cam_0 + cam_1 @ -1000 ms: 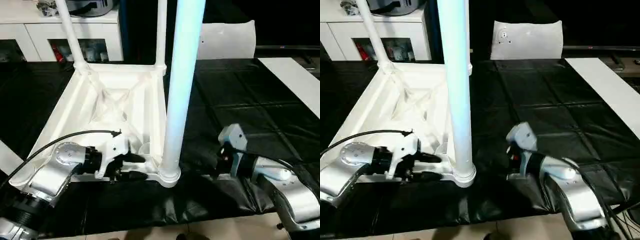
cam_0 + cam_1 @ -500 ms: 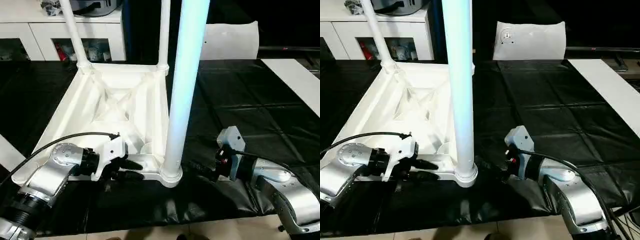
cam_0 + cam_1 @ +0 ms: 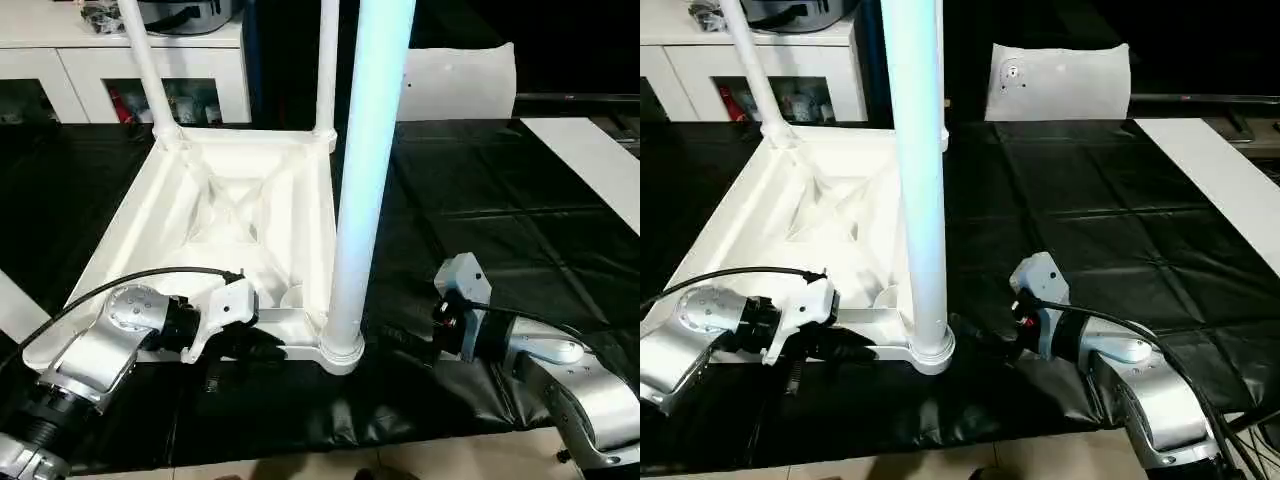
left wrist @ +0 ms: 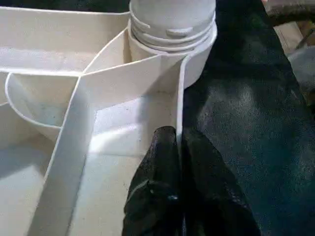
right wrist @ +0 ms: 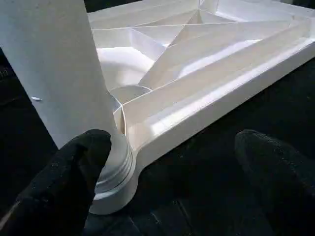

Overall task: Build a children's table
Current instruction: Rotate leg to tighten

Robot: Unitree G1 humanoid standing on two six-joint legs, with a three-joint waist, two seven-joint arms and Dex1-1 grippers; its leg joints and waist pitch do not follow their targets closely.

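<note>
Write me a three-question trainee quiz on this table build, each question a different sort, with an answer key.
1. True or false: the table top lies upside down, ribbed side up.
2. How many legs stand in its corner sockets? A) one B) three C) four
3. Fill in: the left gripper has its jaws closed on the top's ____, close to the near leg.

Key:
1. True.
2. B: the near leg, plus two far legs. The near left corner is hidden behind the left arm, but no leg rises there.
3. Rim: the thin outer wall sits between the two black fingers. The right gripper stands open beside the near leg's base.
</note>
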